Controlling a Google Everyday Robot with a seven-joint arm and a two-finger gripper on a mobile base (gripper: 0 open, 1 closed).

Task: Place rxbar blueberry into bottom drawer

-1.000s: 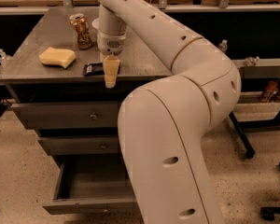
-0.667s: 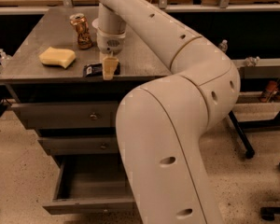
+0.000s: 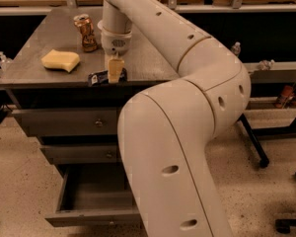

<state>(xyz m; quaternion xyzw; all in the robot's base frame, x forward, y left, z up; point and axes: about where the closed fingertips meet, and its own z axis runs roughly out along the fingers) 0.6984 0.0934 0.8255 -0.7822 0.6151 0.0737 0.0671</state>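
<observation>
The rxbar blueberry (image 3: 95, 77), a dark navy bar, lies flat at the front edge of the grey cabinet top (image 3: 44, 38). My gripper (image 3: 115, 74) points straight down and sits on or at the bar's right end, hiding that part. The bottom drawer (image 3: 84, 217) is pulled open below, and its grey inside shows nothing in it. My arm's large lower link covers the drawer's right side.
A yellow sponge (image 3: 60, 60) lies left of the bar. A patterned can (image 3: 85, 32) stands behind it. The two upper drawers with knobs (image 3: 97, 123) are closed. Black table legs (image 3: 251, 142) stand on the floor at the right.
My gripper has closed at the bar's right end. The bar has shifted slightly towards the front edge; the sponge and can have not moved.
</observation>
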